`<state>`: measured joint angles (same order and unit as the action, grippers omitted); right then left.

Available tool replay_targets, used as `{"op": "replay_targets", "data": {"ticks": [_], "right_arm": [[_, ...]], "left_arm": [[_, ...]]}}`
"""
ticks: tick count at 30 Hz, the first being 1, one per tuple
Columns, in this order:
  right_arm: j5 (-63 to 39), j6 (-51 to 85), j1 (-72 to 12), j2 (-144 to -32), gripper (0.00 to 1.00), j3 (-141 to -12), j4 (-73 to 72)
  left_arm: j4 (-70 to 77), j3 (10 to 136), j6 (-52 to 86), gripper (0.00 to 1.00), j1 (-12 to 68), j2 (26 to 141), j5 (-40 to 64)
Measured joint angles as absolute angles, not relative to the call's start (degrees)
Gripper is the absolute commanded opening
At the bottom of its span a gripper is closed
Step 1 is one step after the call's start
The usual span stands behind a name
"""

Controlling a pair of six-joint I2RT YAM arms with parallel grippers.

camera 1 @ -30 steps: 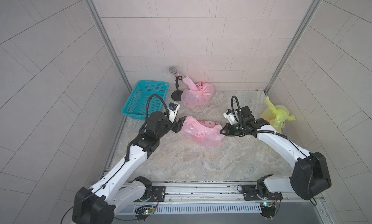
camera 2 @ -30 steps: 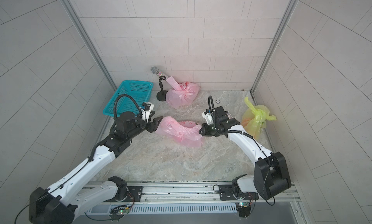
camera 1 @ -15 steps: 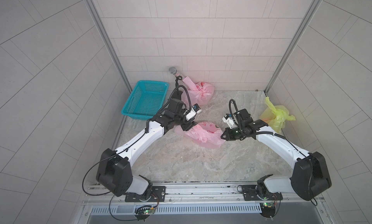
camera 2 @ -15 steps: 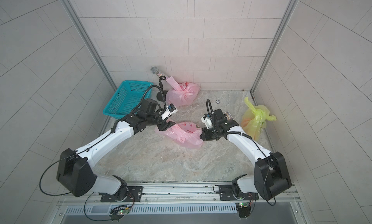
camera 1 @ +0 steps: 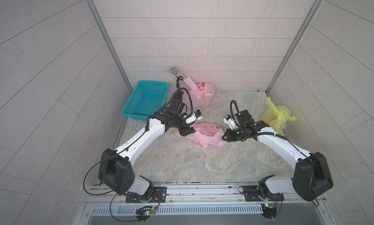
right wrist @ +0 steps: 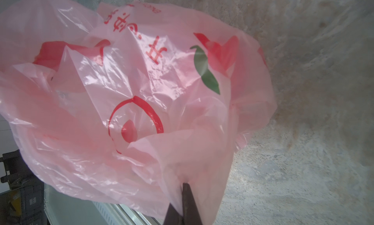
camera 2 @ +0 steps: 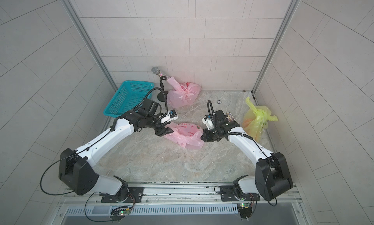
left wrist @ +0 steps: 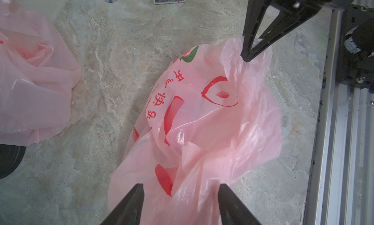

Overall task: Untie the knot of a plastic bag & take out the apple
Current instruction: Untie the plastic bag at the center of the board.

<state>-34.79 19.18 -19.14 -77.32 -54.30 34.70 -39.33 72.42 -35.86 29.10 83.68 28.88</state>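
Nearest you, the metal rail (camera 1: pixel 202 186) runs along the table's front edge. Beyond it the marble tabletop (camera 1: pixel 192 163) lies bare up to the pink bag (camera 1: pixel 202 136), so you have open room there between the two arms. The bag sits crumpled near the middle of the table. Your right gripper (camera 1: pixel 223 137) is pressed together on the bag's right edge, pinching a fold of plastic. Your left gripper (camera 1: pixel 187 131) has its jaws spread at the bag's left end with loose plastic between the tips; you cannot tell whether they touch it. You cannot tell an apple from the red print on the bag either. Past the bag, a small card box (camera 2: pixel 229 116) lies just behind the right wrist, and a chip (camera 2: pixel 218 101) sits farther back on open marble. The yellow bag (camera 1: pixel 277 116) crowds the right wall, close beside the right forearm. At the back, the teal basket (camera 1: pixel 146 100) fills the left corner, with the microphone stand (camera 1: pixel 178 82) and a second pink bag (camera 1: pixel 199 92) against the rear wall.
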Motion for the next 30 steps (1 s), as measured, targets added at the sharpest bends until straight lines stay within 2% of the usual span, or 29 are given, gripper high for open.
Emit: {"op": "replay_targets", "data": {"ticks": [5, 12, 14, 22, 30], "right_arm": [[-35.07, 19.18, -19.14, -77.82, 0.02, -54.3, 34.5], [-35.44, 19.27, -18.85, -78.39, 0.02, -54.3, 34.24], [-35.7, 19.35, -18.55, -78.43, 0.02, -54.3, 34.04], [-36.69, 21.61, -15.97, -78.43, 0.0, -54.3, 33.01], [-35.2, 25.19, -11.46, -78.08, 0.0, -49.98, 31.59]], "left_arm": [[-41.36, 72.42, -36.14, 0.38, 29.74, 83.9, 29.95], [-43.81, 72.4, -36.64, 0.13, 31.33, 85.25, 29.74], [-44.23, 72.36, -37.08, 0.0, 31.75, 85.67, 29.39], [-43.31, 71.79, -34.79, 0.0, 32.27, 85.47, 25.28], [-21.3, 57.23, -19.03, 0.0, 26.24, 73.49, 21.15]]}}
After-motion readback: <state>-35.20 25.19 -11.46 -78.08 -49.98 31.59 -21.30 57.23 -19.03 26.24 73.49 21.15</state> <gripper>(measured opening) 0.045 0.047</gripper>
